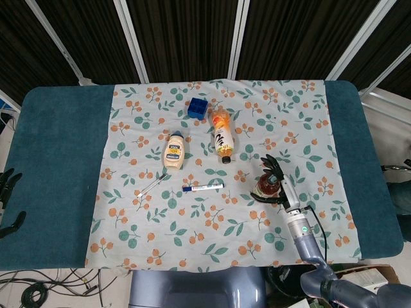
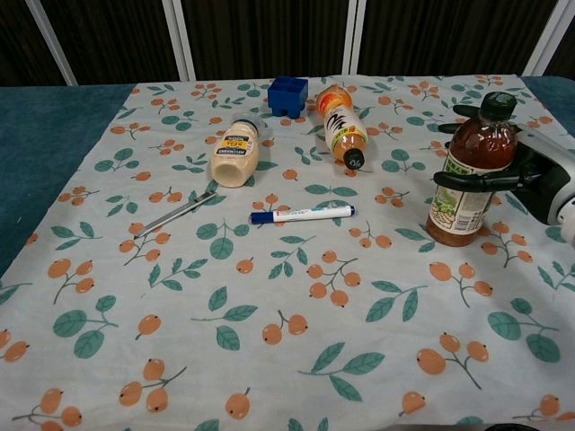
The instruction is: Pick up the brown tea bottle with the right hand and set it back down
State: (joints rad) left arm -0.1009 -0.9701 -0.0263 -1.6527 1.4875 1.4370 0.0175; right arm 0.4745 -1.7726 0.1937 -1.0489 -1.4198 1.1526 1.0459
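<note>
Head view first: the brown tea bottle (image 1: 267, 187) stands upright on the flowered cloth (image 1: 212, 218) near the desk's right front, and the right hand (image 1: 277, 183) is open round it from the robot's side. Looks to me like the grasp stage, so I'd close the fingers on the label band and then lift straight up, no tilt, since a tall bottle like this tips easily.

Chest view: brown tea bottle (image 2: 469, 174) with its base on the cloth as far as I can tell. Dark fingers (image 2: 467, 178) curl across the label and more sit up by the neck, so the right hand (image 2: 530, 175) is about to grasp it, not hanging slack.
</note>
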